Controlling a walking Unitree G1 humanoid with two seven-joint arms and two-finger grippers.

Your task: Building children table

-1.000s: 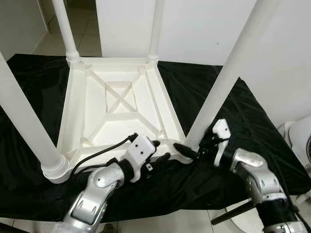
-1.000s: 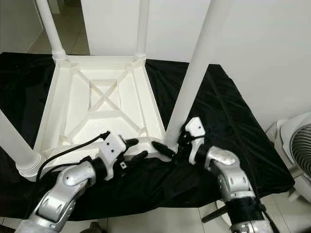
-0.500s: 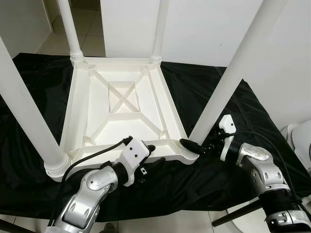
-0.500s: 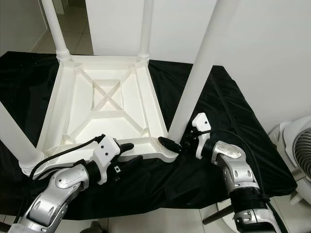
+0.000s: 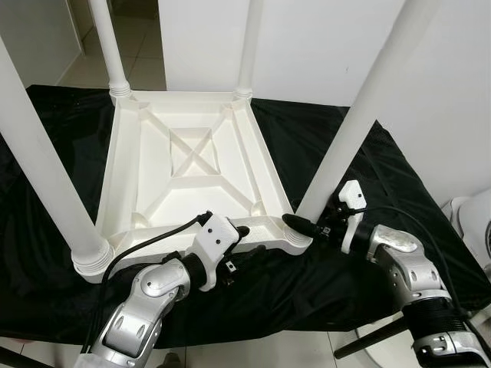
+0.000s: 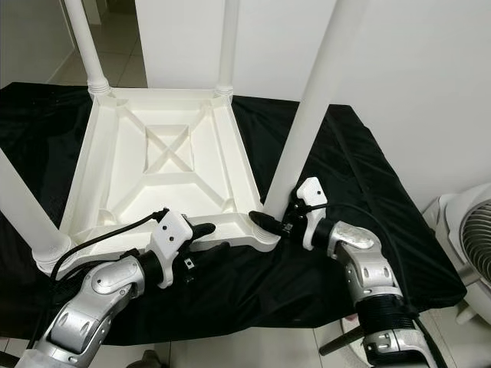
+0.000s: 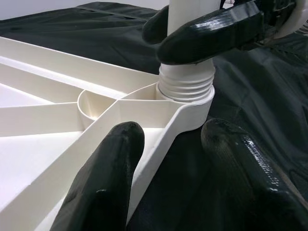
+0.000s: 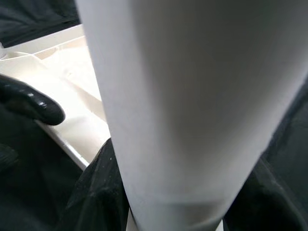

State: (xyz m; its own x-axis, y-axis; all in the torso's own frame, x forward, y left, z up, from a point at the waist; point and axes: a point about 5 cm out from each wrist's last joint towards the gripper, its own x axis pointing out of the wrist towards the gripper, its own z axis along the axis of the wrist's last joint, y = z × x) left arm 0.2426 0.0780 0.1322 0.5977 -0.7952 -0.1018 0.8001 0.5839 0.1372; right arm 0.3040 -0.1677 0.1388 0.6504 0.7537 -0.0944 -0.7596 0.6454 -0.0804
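Lying upside down on the black cloth [image 5: 360, 176], the white table top [image 5: 192, 172] has a leg standing in each of its four corner sockets. The near right leg [image 5: 360, 115] is the one in hand: the right gripper [image 5: 303, 225] has its two fingers closed round the leg just above the threaded collar [image 7: 186, 85]. Just beside it, along the near rim [image 5: 253, 228], the left gripper [image 5: 244, 244] sits with its fingers spread apart and straddling that rim, one finger inside and one outside, not visibly clamped on it.

To seat this leg well, I judge the left gripper should close on the rim and hold the top from spinning, while the right turns the leg squarely about its own axis, keeping it upright so the thread does not cross.

Beyond the grippers the cloth drapes over the work surface; behind it stand white walls, with pale floor tiles [image 5: 142, 46] at the far left and a white fan [image 6: 472, 238] off to the right.
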